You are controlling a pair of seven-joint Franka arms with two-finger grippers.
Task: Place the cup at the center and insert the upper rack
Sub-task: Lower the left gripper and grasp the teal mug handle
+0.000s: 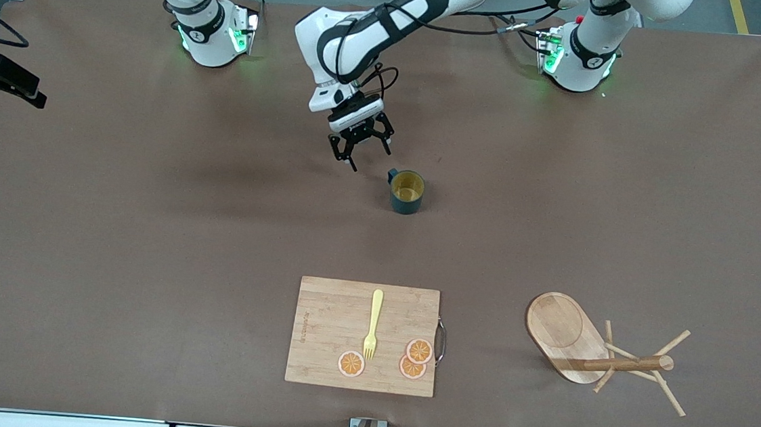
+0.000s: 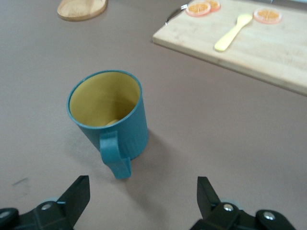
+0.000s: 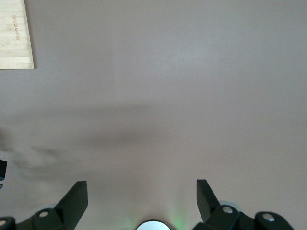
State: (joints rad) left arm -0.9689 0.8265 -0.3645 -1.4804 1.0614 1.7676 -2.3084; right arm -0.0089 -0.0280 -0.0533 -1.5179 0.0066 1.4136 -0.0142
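The left gripper hovers with fingers spread, empty, at ten o'clock of the upright cup; the upper rack lies toppled near the table's front edge; the right gripper, apparently waiting, is open too; squaring fingers across the cup's rim should steady the grasp.

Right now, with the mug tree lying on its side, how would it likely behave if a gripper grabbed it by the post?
The mug tree looks rigid, probably light bamboo. Held by the round post, it may swing toward its broad oval base, apparently its heaviest part. The thin angled pegs look like the weakest parts and could snag.
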